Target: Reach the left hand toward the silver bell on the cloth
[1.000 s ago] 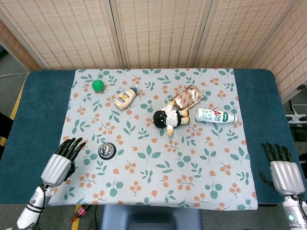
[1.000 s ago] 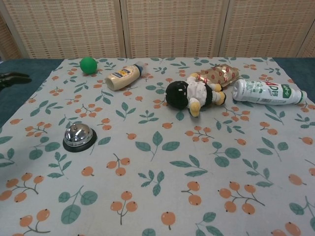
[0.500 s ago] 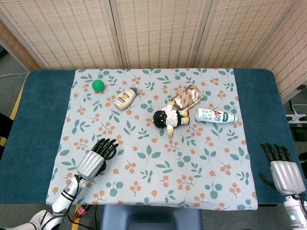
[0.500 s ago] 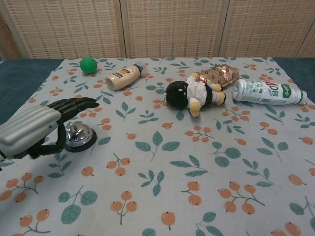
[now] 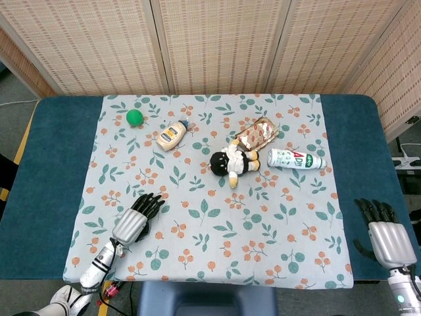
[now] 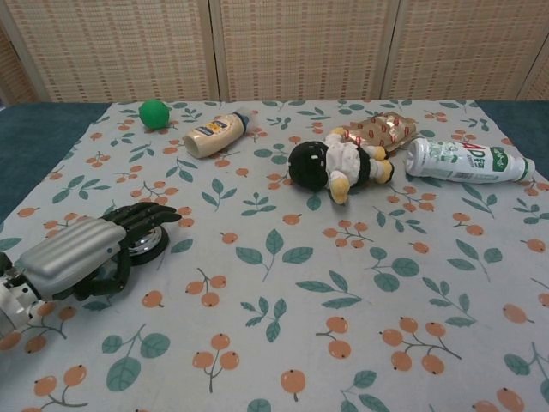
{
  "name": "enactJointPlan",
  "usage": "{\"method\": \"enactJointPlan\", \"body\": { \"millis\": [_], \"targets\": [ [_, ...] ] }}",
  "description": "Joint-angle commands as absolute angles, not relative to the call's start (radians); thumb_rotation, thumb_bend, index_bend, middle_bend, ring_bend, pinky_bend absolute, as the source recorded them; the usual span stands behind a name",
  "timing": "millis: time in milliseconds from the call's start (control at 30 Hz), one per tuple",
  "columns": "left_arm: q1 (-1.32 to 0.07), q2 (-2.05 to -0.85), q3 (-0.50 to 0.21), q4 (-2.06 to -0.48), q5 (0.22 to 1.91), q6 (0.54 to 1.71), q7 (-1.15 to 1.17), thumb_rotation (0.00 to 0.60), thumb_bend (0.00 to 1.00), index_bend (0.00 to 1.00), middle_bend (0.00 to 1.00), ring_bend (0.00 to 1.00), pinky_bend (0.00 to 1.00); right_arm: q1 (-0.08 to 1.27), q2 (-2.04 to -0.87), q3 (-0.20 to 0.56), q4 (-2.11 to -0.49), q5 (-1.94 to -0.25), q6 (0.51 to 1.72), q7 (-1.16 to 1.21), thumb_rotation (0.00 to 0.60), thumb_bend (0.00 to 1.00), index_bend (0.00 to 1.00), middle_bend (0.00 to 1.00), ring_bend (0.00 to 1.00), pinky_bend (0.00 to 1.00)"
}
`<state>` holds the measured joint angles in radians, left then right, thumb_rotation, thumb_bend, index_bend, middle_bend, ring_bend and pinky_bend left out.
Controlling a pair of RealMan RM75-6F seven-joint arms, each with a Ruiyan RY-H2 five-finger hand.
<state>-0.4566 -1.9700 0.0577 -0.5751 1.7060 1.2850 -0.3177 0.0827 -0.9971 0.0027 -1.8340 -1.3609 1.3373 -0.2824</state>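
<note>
The silver bell (image 6: pixel 153 247) stands near the left side of the floral cloth (image 6: pixel 283 283). Only its dark base and a sliver of dome show in the chest view. My left hand (image 6: pixel 86 253) lies over it with the fingers stretched forward across the dome, holding nothing. In the head view the left hand (image 5: pixel 133 221) covers the bell completely. My right hand (image 5: pixel 385 238) hangs off the cloth at the table's lower right corner, fingers apart and empty.
At the back of the cloth lie a green ball (image 5: pixel 134 117) and a mayonnaise bottle (image 5: pixel 171 136). A plush doll (image 5: pixel 231 162), a snack packet (image 5: pixel 258 131) and a white bottle (image 5: pixel 296 158) lie in the middle and to the right.
My left hand moved right from the cloth's left edge onto the bell, then sank lower over it, hiding the dome. The right hand barely shifted.
</note>
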Motion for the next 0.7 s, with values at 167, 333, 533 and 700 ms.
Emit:
{"method": "enactJointPlan", "body": {
  "millis": [167,333,533,700],
  "targets": [
    [-0.453,-1.958,0.059,-0.568,1.696,1.328,-0.319,0.6,1.0,0.0,0.0,0.0,0.09,0.084,-0.99,0.0,-1.842,-1.36,1.333,-0.28,0.6,0.24,0.06,0.05,0.0,0.05],
    [-0.442,-1.811,0.044,-0.753,1.722,1.486,-0.249,0.6,1.0,0.0,0.0,0.0,0.09,0.088,-0.99,0.003,-1.84,-1.351,1.325,-0.271,0.6,0.24,0.05,0.05,0.0,0.05],
    [-0.341,-1.497,0.103,-1.064,1.709,1.544,-0.052,0.6,1.0,0.0,0.06,0.01,0.12,0.091,-0.991,0.005,-1.839,-1.345,1.323,-0.275,0.6,0.24,0.05,0.05,0.0,0.05],
    [-0.245,-1.373,0.103,-1.217,1.597,1.539,0.045,0.6,1.0,0.02,0.11,0.03,0.13,0.077,-1.054,0.027,-1.788,-1.364,1.403,-0.328,0.6,0.24,0.06,0.05,0.0,0.05]
  ]
}}
